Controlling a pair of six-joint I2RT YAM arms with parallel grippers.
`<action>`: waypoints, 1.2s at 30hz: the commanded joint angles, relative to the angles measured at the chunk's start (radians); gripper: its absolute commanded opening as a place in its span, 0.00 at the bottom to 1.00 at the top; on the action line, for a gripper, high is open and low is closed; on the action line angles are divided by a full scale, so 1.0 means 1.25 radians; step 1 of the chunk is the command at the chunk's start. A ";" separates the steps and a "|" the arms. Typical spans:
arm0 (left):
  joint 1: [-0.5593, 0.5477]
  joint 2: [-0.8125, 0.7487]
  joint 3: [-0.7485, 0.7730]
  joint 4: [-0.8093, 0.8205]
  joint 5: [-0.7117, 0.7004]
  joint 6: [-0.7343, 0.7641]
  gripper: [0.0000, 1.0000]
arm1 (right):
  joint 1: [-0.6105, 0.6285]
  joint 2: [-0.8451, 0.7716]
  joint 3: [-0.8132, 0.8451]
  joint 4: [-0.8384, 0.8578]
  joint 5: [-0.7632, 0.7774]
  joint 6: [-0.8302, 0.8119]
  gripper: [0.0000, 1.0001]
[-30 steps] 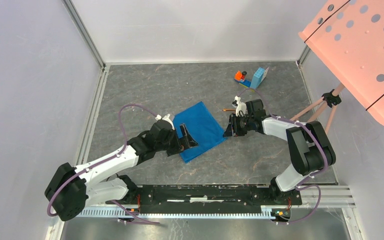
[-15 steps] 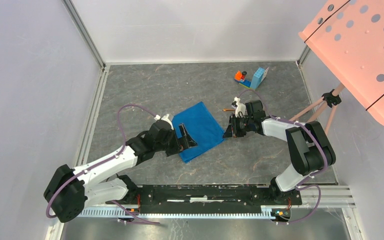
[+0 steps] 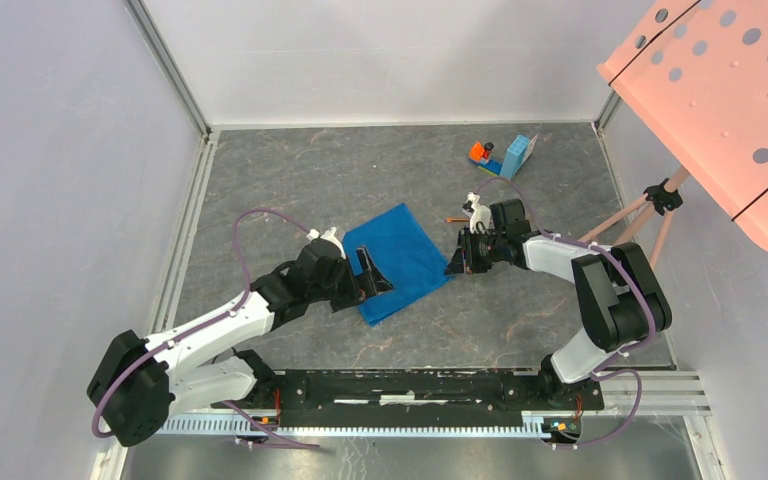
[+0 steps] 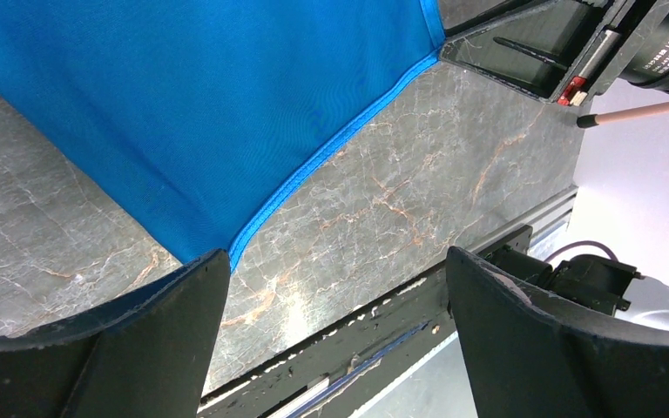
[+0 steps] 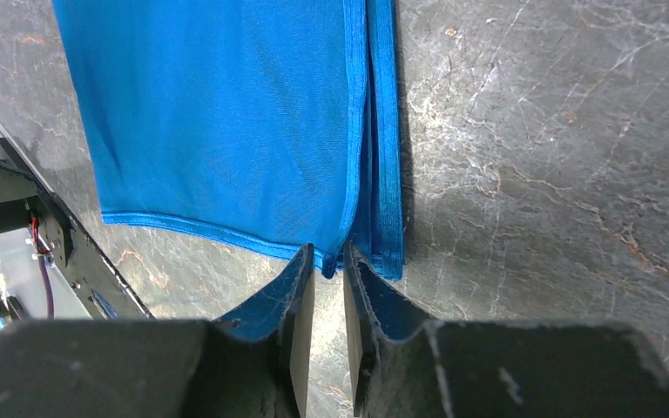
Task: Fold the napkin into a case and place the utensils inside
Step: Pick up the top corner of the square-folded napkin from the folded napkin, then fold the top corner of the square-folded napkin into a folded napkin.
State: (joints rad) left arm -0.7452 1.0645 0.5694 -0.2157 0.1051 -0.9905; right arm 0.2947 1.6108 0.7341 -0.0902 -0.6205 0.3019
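Over on the left, the left gripper hangs low with its black fingers spread wide. One finger is over the near corner of the napkin and the other over bare table, so it grips nothing. The napkin lies flat mid-table, folded to a blunt oblong and set on a slant, its long axis running from far-left to near-right. It is thin, bright blue cloth with a slight sheen and a stitched hem, and on its right side several layers stack edge on edge. The table is grey stone-look, veined with pale and rusty lines. At the napkin's right corner the right gripper has its fingers almost together, nipping that layered corner in the slit. Just beyond it lies a thin copper utensil. Toy blocks sit far right.
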 commanded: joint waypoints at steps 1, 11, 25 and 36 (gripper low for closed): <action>0.007 -0.011 0.001 0.005 -0.010 -0.006 1.00 | 0.008 -0.018 0.028 0.015 0.003 -0.007 0.21; 0.066 -0.051 -0.043 -0.045 -0.049 -0.045 0.98 | 0.076 -0.001 0.060 0.099 -0.021 0.054 0.00; 0.195 -0.225 -0.045 -0.270 -0.166 -0.065 0.97 | 0.308 0.379 0.428 0.424 -0.076 0.345 0.00; 0.200 -0.243 -0.020 -0.304 -0.186 -0.046 0.97 | 0.329 0.505 0.538 0.471 -0.063 0.389 0.00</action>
State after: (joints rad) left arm -0.5003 0.7784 0.4988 -0.5705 -0.0875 -1.0668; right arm 0.7029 2.2093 1.3464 0.4320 -0.7025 0.7631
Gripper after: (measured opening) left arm 0.972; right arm 0.010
